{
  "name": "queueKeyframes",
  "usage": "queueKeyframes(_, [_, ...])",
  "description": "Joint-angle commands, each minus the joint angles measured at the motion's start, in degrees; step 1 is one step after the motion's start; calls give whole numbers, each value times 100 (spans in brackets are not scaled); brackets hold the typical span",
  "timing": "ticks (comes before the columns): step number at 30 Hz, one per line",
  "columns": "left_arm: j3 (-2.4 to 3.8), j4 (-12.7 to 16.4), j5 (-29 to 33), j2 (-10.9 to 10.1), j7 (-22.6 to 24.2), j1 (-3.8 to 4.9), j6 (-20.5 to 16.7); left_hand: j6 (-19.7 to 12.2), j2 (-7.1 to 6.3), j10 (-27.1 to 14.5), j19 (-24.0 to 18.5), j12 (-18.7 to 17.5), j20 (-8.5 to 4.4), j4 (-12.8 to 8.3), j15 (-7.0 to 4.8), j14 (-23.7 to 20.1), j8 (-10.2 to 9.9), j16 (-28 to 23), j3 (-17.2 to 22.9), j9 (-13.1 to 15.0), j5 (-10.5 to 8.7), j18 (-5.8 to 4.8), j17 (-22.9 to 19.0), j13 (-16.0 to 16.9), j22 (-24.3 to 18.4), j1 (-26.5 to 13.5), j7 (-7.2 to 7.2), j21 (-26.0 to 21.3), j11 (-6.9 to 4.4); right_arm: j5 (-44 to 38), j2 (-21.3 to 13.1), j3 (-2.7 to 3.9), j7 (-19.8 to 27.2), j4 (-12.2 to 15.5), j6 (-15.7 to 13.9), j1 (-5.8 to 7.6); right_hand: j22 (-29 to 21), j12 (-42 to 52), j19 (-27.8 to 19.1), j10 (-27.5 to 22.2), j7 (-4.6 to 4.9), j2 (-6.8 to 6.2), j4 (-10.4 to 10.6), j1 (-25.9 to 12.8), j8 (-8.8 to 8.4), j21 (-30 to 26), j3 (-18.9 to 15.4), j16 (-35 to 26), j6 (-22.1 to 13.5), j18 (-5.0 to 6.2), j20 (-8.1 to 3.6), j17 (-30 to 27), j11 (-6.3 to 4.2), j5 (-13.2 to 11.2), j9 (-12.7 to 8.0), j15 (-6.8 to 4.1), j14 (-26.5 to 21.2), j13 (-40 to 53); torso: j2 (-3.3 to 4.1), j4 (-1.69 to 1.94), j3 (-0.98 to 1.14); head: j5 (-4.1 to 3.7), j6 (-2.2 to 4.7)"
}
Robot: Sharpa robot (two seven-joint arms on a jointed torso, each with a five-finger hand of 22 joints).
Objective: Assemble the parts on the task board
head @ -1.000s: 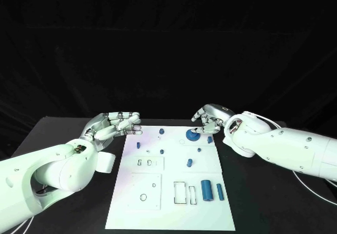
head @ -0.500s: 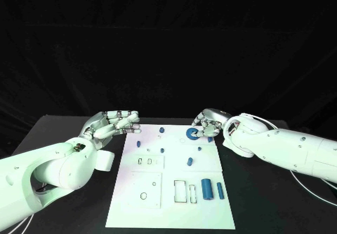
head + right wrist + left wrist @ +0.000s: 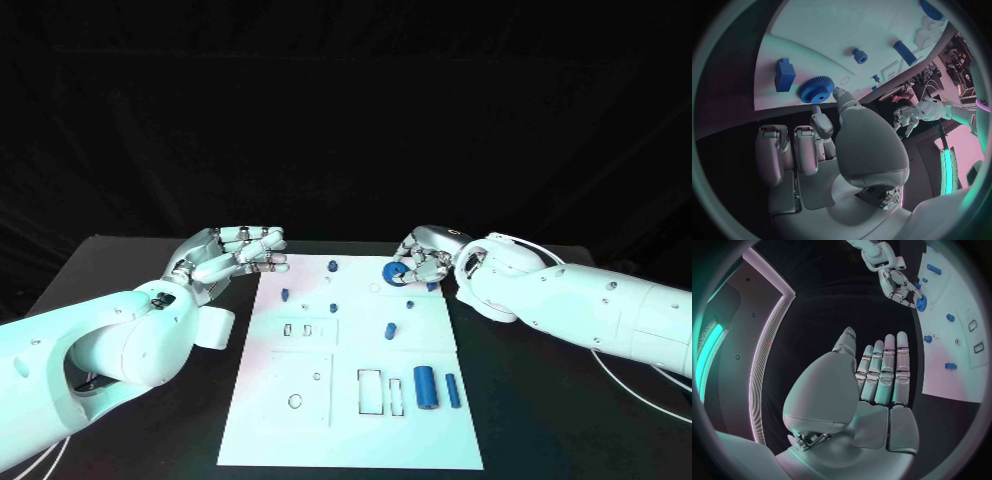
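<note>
The right hand (image 3: 427,258) reaches to pinch a blue gear (image 3: 394,272) by its toothed rim at the far right of the board (image 3: 346,420), just beside a small blue block (image 3: 784,74). The gear looks light, stiff and hard; its teeth should give grip, so the rim seems the place to hold it. The left hand (image 3: 231,257) hovers over the bench (image 3: 116,270) by the board's far left corner, fingers together and holding nothing.

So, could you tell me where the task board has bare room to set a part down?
The task board is bare along its near edge, below the rectangular cutouts and the two blue cylinders. The far right corner is crowded: the right hand reaches for the blue gear there, among small blue pieces.
</note>
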Motion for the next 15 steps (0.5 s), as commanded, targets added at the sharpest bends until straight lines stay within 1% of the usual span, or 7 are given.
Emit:
queueKeyframes(1, [5, -5, 12, 17, -16, 8, 143, -17, 61, -25, -46, -22, -10, 5, -3, -48, -21, -35, -33, 3, -13, 45, 6, 10, -7, -18, 31, -38, -2, -206, 29, -1, -78, -55, 223, -5, 905, 12, 124, -2, 5, -5, -2, 72, 32, -38, -35, 32, -49, -91, 31, 695, 7, 24, 4, 42, 406, -1, 0, 3, -1, 2, 3])
queueKeyframes(3, [5, -7, 12, 17, -23, 8, 142, -17, 61, -25, -46, -22, -10, 5, -2, -48, -21, -35, -33, 3, -13, 45, 6, 10, -7, -18, 31, -38, -2, -221, 39, -2, -88, -70, 259, -6, 906, 17, 125, -2, 5, 0, -1, 76, 34, -38, -36, 34, -48, -91, 32, 699, 8, 27, 5, 43, 406, 5, 2, -1, -3, 7, 2])
queueKeyframes(6, [5, -10, 12, 18, -33, 8, 136, -17, 61, -25, -46, -22, -10, 5, -2, -48, -21, -35, -33, 3, -13, 45, 6, 10, -7, -18, 31, -38, -2, -241, 51, -3, -98, -75, 300, -7, 909, 26, 127, -3, 3, 10, 1, 85, 45, -37, -38, 41, -38, -92, 35, 711, 8, 31, 10, 45, 408, 14, 5, -5, -1, 4, -5])
queueKeyframes(8, [5, -12, 12, 19, -38, 8, 131, -17, 62, -26, -48, -23, -10, 5, -2, -48, -22, -36, -34, 3, -13, 45, 7, 10, -7, -18, 32, -38, -2, -254, 56, -3, -109, -78, 323, -7, 912, 29, 128, -7, 2, 18, 3, 93, 54, -36, -40, 41, -29, -92, 36, 711, 7, 34, 14, 46, 408, 18, 1, -3, 1, -12, -2])
queueKeyframes(15, [5, -15, 12, 18, -50, 8, 122, -18, 67, -29, -51, -24, -9, 5, -2, -48, -23, -36, -33, 3, -12, 46, 8, 10, -8, -16, 32, -39, -1, -272, 57, -4, -136, -107, 359, -7, 921, 68, 133, 3, -3, 58, 4, 136, 88, -32, -36, 48, 4, -94, 40, 725, 3, 61, 29, 44, 409, 59, 1, -1, -1, 1, -3])
